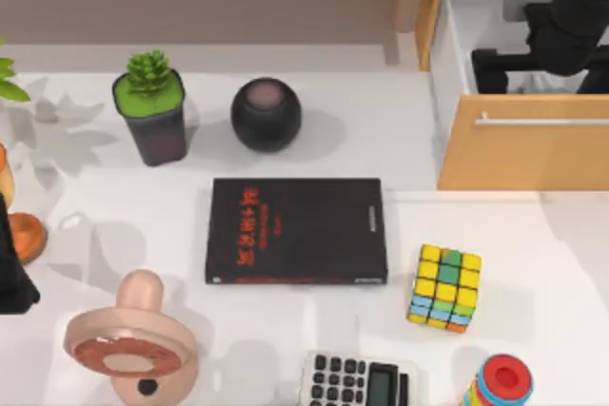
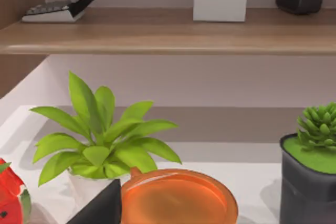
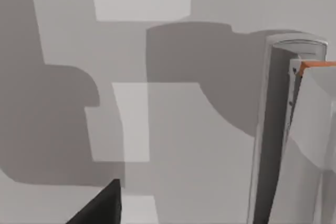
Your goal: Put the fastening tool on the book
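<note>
The black book [image 1: 295, 232] with red lettering lies flat at the middle of the table. At the back right, an open wooden drawer [image 1: 521, 140] has a white inside. My right gripper [image 1: 495, 69] reaches down into it from the top right corner. The fastening tool [image 3: 277, 129], a slim pale silver-grey bar, lies on the drawer's white floor close to this gripper. In the top view a grey piece of the fastening tool [image 1: 519, 5] shows beside the arm. My left arm [image 1: 13, 273] stays parked at the table's left edge.
A potted succulent [image 1: 149, 106] and a black round speaker [image 1: 265, 114] stand behind the book. A colour cube [image 1: 444, 287] sits right of the book, a calculator [image 1: 360, 382] in front. A pink object [image 1: 133, 339] and an orange dish [image 2: 178, 198] are at the left.
</note>
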